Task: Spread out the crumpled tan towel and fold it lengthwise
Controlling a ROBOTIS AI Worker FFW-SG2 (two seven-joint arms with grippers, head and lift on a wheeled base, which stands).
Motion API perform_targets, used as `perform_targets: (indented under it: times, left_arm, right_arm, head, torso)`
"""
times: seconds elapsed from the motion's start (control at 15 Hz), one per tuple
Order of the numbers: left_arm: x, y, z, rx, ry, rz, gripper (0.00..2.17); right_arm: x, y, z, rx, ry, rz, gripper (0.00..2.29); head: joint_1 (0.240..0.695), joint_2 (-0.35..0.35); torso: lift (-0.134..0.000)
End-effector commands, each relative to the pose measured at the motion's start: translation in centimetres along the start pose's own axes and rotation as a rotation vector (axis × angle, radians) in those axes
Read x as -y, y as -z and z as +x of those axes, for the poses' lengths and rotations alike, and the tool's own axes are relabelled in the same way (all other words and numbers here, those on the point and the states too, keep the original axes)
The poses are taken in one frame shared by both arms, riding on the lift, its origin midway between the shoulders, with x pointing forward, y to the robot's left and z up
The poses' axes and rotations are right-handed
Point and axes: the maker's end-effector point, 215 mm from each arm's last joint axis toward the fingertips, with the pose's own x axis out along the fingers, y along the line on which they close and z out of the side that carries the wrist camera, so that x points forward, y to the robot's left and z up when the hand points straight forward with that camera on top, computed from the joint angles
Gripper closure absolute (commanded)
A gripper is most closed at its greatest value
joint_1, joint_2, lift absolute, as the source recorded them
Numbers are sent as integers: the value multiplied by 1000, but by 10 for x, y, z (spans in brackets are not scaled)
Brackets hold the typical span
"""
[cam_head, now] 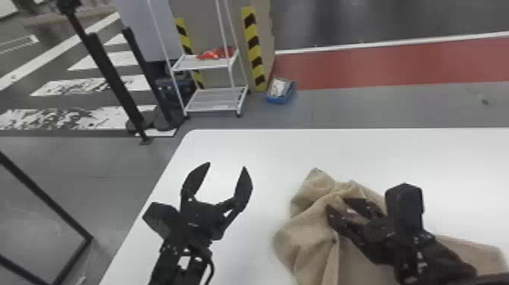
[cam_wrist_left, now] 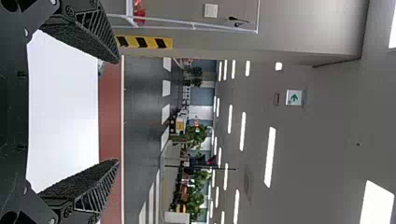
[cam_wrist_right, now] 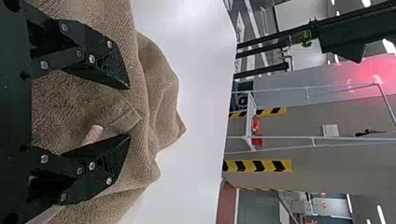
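Note:
The tan towel (cam_head: 314, 227) lies crumpled on the white table, right of centre in the head view. My right gripper (cam_head: 342, 210) is low over the towel's upper part, half open and closing. In the right wrist view the towel (cam_wrist_right: 156, 84) spreads behind and between the parted fingers of my right gripper (cam_wrist_right: 130, 112), with a hemmed edge between them. My left gripper (cam_head: 228, 166) stands wide open to the left of the towel, apart from it, with nothing between its fingers. The left wrist view shows that left gripper (cam_wrist_left: 117, 112) with bare tabletop between its fingers.
The white table (cam_head: 234, 146) has its left edge close beside the left arm. Beyond the table stand a white wire rack (cam_head: 216, 100), a blue box (cam_head: 280, 91) on the floor, and dark posts at the left.

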Motion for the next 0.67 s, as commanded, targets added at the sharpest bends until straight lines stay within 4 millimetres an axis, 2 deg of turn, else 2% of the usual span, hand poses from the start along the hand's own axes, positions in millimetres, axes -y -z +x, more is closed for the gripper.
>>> perform_targets:
  times: [0.0, 0.27, 0.4, 0.47, 0.6]
  left_arm:
    - [2, 0, 1, 1, 4, 1, 140]
    - [3, -1, 1, 4, 7, -1, 140]
    - [4, -1, 0, 4, 8, 0, 140]
    - [4, 0, 0, 1, 8, 0, 140]
    - [4, 3, -3, -5, 7, 1, 140]
  right_arm:
    - [-9, 1, -2, -4, -10, 1, 805]
    - [-16, -4, -9, 10, -10, -1, 886]
    - [-17, -7, -13, 20, -7, 3, 1170]
    - [-19, -12, -17, 32, -7, 5, 1278]
    - [-14, -44, -34, 112, 12, 7, 1328]
  head:
    - [695, 291]
    - [695, 301]
    - [695, 301]
    - [695, 301]
    - [695, 301]
  torso:
    - [-124]
    - [-124]
    - [-124]
    - [-124]
    - [-124]
